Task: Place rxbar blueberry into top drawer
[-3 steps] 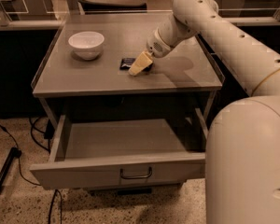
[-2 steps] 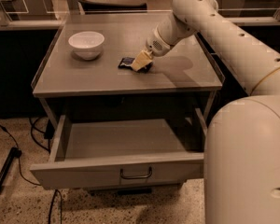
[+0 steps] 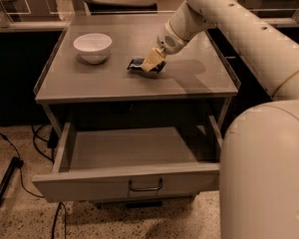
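Note:
The rxbar blueberry (image 3: 137, 64), a small dark wrapper, is held just above the grey table top (image 3: 114, 83) near its middle. My gripper (image 3: 152, 62) reaches down from the upper right and holds the bar, covering its right half. The top drawer (image 3: 89, 184) stands pulled out below the table top, with a small dark bar handle (image 3: 145, 186) at the centre of its front panel. Its inside shows bare grey floor.
A white bowl (image 3: 92, 47) stands on the table top at the back left. My arm's large white body (image 3: 264, 173) fills the lower right, beside the drawer's right end. Cables (image 3: 20, 163) lie on the speckled floor at the left.
My gripper has shifted slightly up and to the right with the bar. The drawer and bowl have not moved.

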`<state>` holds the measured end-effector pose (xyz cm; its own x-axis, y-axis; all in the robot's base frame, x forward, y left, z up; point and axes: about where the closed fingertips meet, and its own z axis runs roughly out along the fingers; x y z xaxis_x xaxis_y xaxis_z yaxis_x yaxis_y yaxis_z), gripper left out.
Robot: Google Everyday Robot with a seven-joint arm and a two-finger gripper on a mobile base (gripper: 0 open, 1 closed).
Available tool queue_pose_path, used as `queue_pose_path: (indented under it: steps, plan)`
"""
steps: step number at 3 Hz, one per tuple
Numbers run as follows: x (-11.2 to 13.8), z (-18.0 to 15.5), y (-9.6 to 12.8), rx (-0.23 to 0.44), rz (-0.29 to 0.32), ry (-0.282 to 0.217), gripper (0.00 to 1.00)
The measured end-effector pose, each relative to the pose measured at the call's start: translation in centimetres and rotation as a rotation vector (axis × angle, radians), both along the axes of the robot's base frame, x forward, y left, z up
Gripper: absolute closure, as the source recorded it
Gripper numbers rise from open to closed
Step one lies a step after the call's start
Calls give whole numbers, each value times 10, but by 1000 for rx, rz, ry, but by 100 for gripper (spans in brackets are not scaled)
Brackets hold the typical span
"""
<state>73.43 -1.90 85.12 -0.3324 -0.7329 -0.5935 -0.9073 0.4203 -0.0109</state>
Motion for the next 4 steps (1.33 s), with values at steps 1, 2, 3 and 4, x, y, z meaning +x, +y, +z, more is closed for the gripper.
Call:
queue_pose_path:
  steps: [1,2,3,4]
  plan:
    - [-20,10,-5,22,29,-23,100]
    - [-72,36,-21,52,67,-68,100]
    - [-121,50,-39,58,91,-73,100]
    - [-121,50,-39,58,91,-73,100]
